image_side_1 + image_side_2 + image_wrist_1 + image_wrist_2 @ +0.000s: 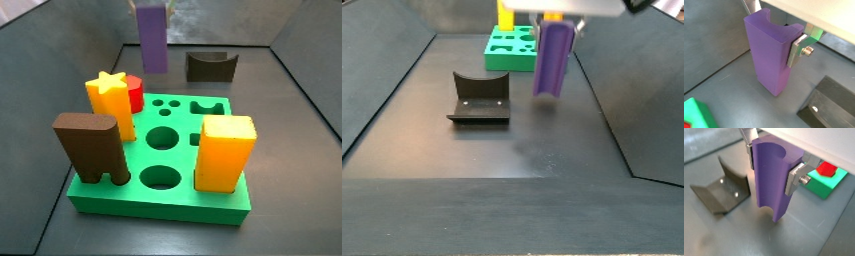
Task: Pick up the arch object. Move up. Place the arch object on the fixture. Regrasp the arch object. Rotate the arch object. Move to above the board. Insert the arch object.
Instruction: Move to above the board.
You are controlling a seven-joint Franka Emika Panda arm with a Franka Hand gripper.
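Arch object (772, 178) clamped upright in gripper (774, 165), above floor, fixture (478, 97) empty, board (167, 150) holding pegs

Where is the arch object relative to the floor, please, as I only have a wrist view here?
Observer: In a side view the arch object hangs upright, clear of the floor, gripped by the hand.
Operator: Thank you. Is anything resting on the fixture?
Observer: No, the fixture is bare and stands apart from the arch object.
Operator: And what already stands in the board?
Observer: In the board stand a brown block, an orange-yellow block, a yellow star peg and a red piece behind it. The arch-shaped hole is free.
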